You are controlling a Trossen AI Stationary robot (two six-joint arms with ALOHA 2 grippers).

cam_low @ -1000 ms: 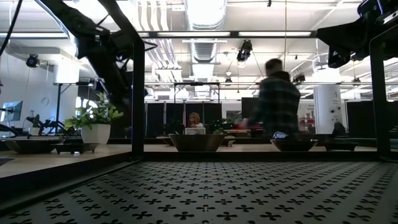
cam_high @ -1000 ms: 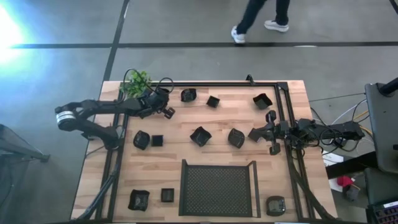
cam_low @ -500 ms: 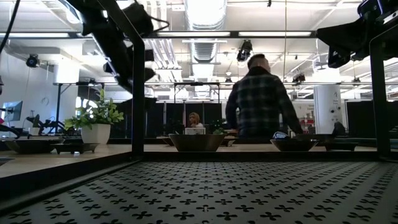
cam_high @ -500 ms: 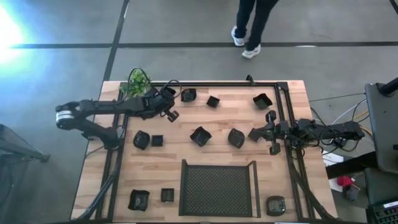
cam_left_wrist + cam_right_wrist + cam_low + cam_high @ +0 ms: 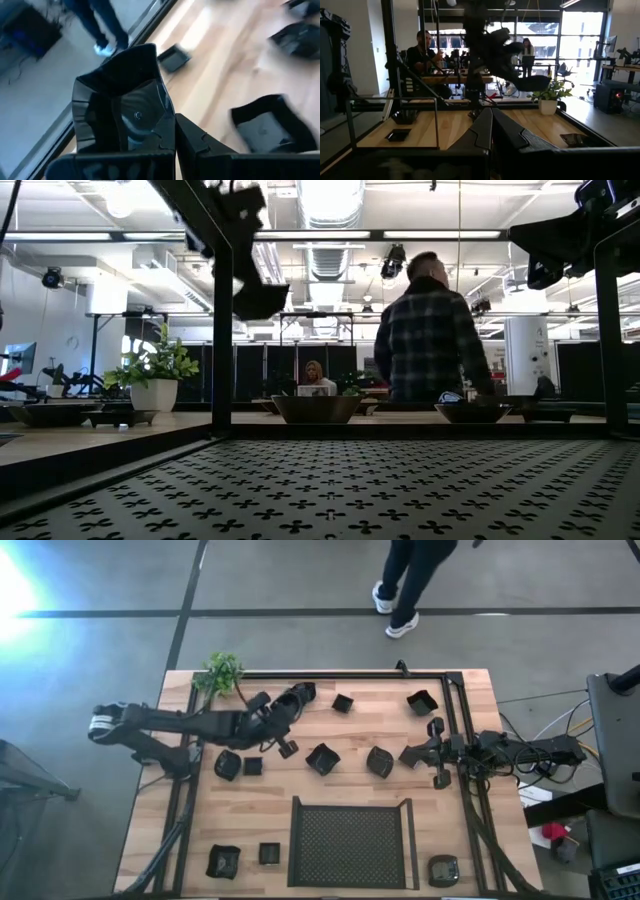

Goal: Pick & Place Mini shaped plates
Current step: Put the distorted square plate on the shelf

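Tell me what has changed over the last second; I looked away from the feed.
The left hand, shut on a small glossy black dish from the table's far edge, has lifted it and swung right, toward the table's middle. A person walked across behind the table. The right hand, shut and empty, and the black mesh tray stayed put.

high: overhead, straight down | low: tabletop-level | wrists: forward, close | shared: table (image 5: 350, 780)

Light wood worktop (image 5: 380, 730) with a black mesh tray (image 5: 349, 844) sitting at the near edge, and a little green plant (image 5: 220, 671) in a white pot on the far left corner. A person in a plaid shirt (image 5: 428, 335) stands past the far edge, and someone's seated further back, I think (image 5: 314, 376).
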